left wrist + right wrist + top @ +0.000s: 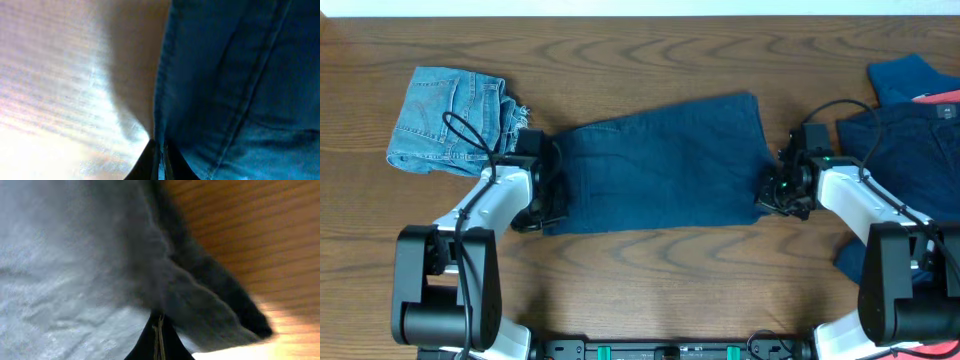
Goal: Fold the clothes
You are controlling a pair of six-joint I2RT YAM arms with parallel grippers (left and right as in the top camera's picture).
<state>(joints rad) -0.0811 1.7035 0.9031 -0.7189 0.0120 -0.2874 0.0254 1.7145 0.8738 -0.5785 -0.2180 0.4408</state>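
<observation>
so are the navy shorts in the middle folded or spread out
Spread flat: navy shorts lie stretched between left gripper and right gripper; prior halving: cannot tell.

A dark brown wooden table (650, 270) — bold wavy grain — with a pale strip (640, 6) beyond its far edge.

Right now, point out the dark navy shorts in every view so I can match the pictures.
Overhead: dark navy shorts spread flat mid-table, right of the light denim shorts.
Left wrist: filling the right half, seam running downward.
Right wrist: covering left and centre, looking washed-out grey.
Shared landmark: the wooden table bordering the fabric.
</observation>
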